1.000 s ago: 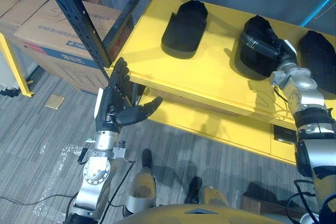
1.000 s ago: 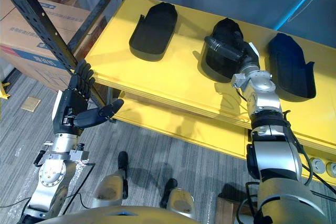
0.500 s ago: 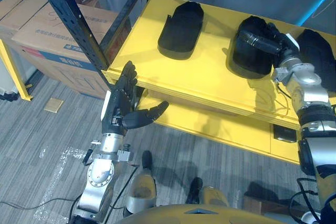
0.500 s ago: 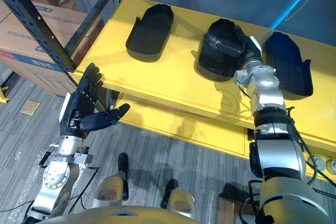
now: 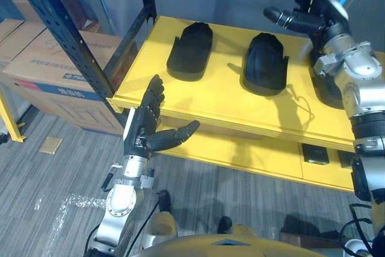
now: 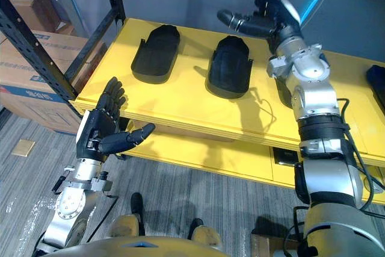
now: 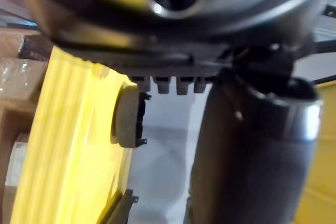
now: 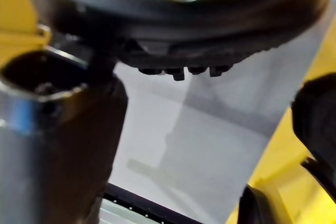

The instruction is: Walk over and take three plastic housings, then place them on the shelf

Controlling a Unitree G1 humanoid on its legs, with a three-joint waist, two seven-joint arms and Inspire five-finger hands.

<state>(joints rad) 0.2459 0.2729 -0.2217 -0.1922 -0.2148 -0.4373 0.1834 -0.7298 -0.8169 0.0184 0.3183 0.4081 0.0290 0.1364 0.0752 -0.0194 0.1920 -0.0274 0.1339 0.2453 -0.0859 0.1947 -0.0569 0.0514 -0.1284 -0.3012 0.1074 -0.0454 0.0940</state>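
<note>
Shelf [image 5: 210,97] holds four housings: first housing [image 5: 189,51] at 11 o'clock, second housing [image 5: 264,63] at 12, third housing [image 5: 323,87] at 2, fourth housing at the far right edge. Right hand [image 5: 310,13] at 1, raised, fingers spread, empty. Left hand [image 5: 143,132] at 8, fingers apart.

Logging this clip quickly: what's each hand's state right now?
Left hand: open, empty, in front of the shelf.
Right hand: open, empty, raised above the shelf.

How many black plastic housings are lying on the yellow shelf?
4. The left housing and the middle housing lie open on the yellow shelf; the right housing is partly behind the right arm. At the shelf's right edge is another.
</note>
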